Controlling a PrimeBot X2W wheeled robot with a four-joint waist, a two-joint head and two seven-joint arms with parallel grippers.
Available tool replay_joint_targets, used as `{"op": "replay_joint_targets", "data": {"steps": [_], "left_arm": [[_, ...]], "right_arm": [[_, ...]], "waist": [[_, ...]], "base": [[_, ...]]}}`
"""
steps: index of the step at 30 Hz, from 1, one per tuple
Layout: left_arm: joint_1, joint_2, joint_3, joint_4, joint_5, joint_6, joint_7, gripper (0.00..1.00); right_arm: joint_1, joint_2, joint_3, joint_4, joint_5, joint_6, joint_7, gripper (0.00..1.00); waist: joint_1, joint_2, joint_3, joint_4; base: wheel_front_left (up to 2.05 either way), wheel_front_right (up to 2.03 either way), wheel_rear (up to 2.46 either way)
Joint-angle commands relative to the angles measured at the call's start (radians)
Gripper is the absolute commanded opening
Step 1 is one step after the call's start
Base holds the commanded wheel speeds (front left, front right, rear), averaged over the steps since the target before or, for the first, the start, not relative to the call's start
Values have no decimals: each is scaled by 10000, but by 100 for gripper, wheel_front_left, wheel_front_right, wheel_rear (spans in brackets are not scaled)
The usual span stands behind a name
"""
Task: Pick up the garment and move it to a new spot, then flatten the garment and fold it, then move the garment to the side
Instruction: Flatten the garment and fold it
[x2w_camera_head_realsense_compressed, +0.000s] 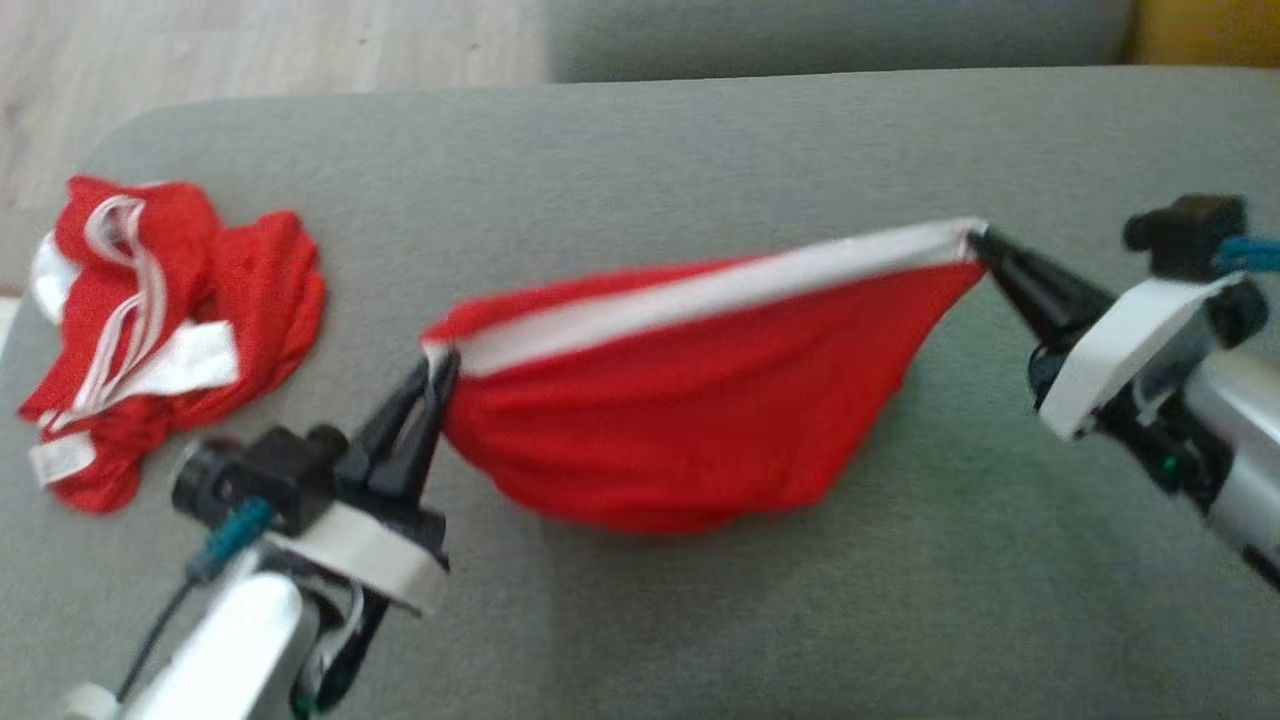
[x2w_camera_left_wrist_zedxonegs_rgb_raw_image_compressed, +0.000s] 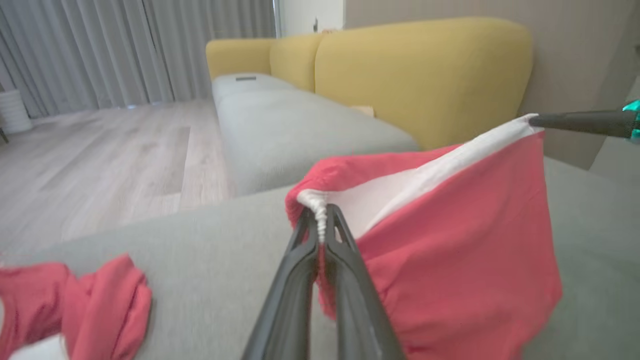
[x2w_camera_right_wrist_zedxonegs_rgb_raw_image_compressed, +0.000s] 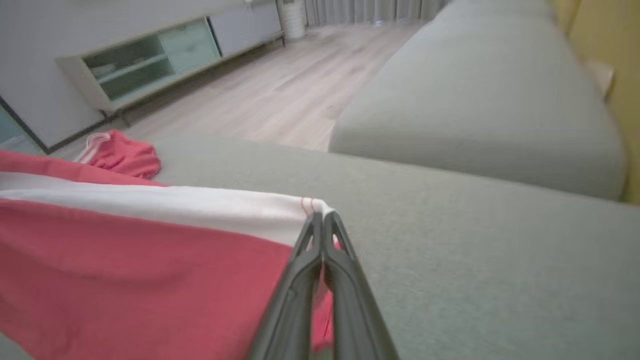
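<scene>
A red garment (x2w_camera_head_realsense_compressed: 690, 430) with a white waistband hangs stretched between my two grippers above the grey cushion (x2w_camera_head_realsense_compressed: 700, 620). My left gripper (x2w_camera_head_realsense_compressed: 440, 362) is shut on the waistband's left end, which bunches between its fingers (x2w_camera_left_wrist_zedxonegs_rgb_raw_image_compressed: 322, 220). My right gripper (x2w_camera_head_realsense_compressed: 978, 238) is shut on the waistband's right corner (x2w_camera_right_wrist_zedxonegs_rgb_raw_image_compressed: 320, 217). The red body sags in a pouch below the band, its lowest fold near or touching the cushion. In the left wrist view the garment (x2w_camera_left_wrist_zedxonegs_rgb_raw_image_compressed: 465, 250) reaches across to the right gripper's fingers (x2w_camera_left_wrist_zedxonegs_rgb_raw_image_compressed: 580, 121).
A second crumpled red and white garment (x2w_camera_head_realsense_compressed: 170, 320) lies on the cushion's left part. A further grey seat (x2w_camera_right_wrist_zedxonegs_rgb_raw_image_compressed: 480, 100) and yellow backrests (x2w_camera_left_wrist_zedxonegs_rgb_raw_image_compressed: 425, 75) stand beyond. Wooden floor (x2w_camera_left_wrist_zedxonegs_rgb_raw_image_compressed: 100, 160) lies past the cushion's left edge, with a low cabinet (x2w_camera_right_wrist_zedxonegs_rgb_raw_image_compressed: 150, 60) against the wall.
</scene>
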Motion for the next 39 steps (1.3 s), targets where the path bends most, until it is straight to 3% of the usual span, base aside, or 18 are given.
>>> {"op": "replay_joint_targets", "data": {"steps": [1, 5, 10, 14, 18, 24, 28, 34, 39], "left_arm": [[-836, 71, 692, -567, 167, -71, -121, 0], [-1774, -206, 1038, -656, -40, -812, -123, 0], [-4763, -239, 911, -1, -162, -1479, 127, 0], [-7924, -620, 651, 1205, -458, -1620, 622, 0], [-10695, -1244, 483, 2743, -574, -1645, 366, 0], [-12721, -1880, -40, 4005, -462, -1650, -68, 0], [-12665, -1978, -366, 4218, -553, -1651, -119, 0], [-10241, -1366, -1026, 3574, -443, -1652, -123, 0], [-7256, -1039, -502, 2054, 90, -1639, -124, 0]], "right_arm": [[-373, -433, -155, -172, -92, 67, -467, 0], [-1144, -739, -462, -139, -116, 67, -1259, 0], [-3015, -777, -1021, 326, -988, 67, -1618, 0], [-5054, -326, -1371, 1307, -1851, 67, -1675, 0], [-6957, 239, -2337, 2241, -2766, 67, -1718, 0], [-8065, 384, -4074, 2127, -4128, 67, -1724, 0], [-7466, 619, -4797, 1722, -4517, 67, -1725, 0], [-5009, 401, -4913, 818, -4563, 67, -1726, 0], [-1967, -27, -6341, -701, -4608, 67, -1726, 0]], "waist": [[0, 0, -113, -449], [0, 0, -30, -947], [0, 0, 791, -1520], [0, 0, 2038, -1846], [0, 0, 3075, -2199], [0, 0, 3910, -2457], [0, 0, 4049, -2647], [0, 0, 3916, -2670], [0, 0, 3390, -2364]], "base": [[0, 0, 0], [0, 0, 0], [0, 0, 0], [0, 0, 0], [0, 0, 0], [0, 0, 0], [0, 0, 0], [0, 0, 0], [0, 0, 0]]}}
